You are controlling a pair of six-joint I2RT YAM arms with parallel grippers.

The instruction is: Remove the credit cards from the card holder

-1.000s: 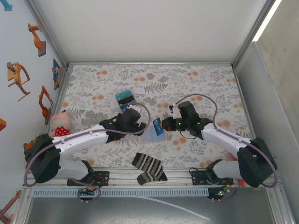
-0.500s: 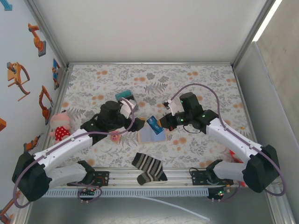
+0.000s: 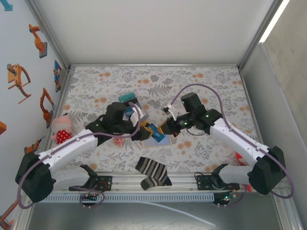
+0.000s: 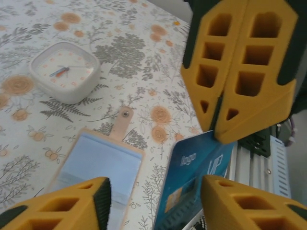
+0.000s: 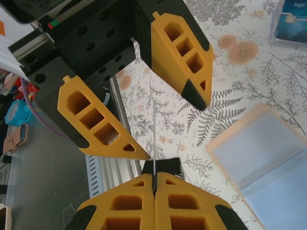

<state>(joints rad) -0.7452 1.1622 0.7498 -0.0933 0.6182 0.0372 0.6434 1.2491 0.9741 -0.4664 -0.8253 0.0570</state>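
The card holder [image 3: 161, 141] lies open and flat on the floral cloth, tan with pale blue panels [image 4: 98, 160] [image 5: 268, 153]. My right gripper [image 3: 164, 128] [image 5: 155, 178] is shut on a blue credit card [image 3: 154, 130] [image 4: 201, 182] and holds it upright above the holder. In the right wrist view the card shows edge-on as a thin line [image 5: 154, 139]. My left gripper [image 3: 143, 132] [image 4: 156, 203] is open, with one finger on each side of that card. A gap shows on at least one side.
A clear box [image 3: 128, 101] [image 5: 292, 19] with teal and blue contents sits behind the left gripper. A white square clock [image 4: 64, 72] lies beyond the holder. A striped sock [image 3: 152, 172] hangs over the near rail. A red plush toy [image 3: 61, 128] is at the far left.
The left gripper has swung right to the card and its jaws have narrowed around it. The right gripper has brought the card up and to the left, still shut on it.
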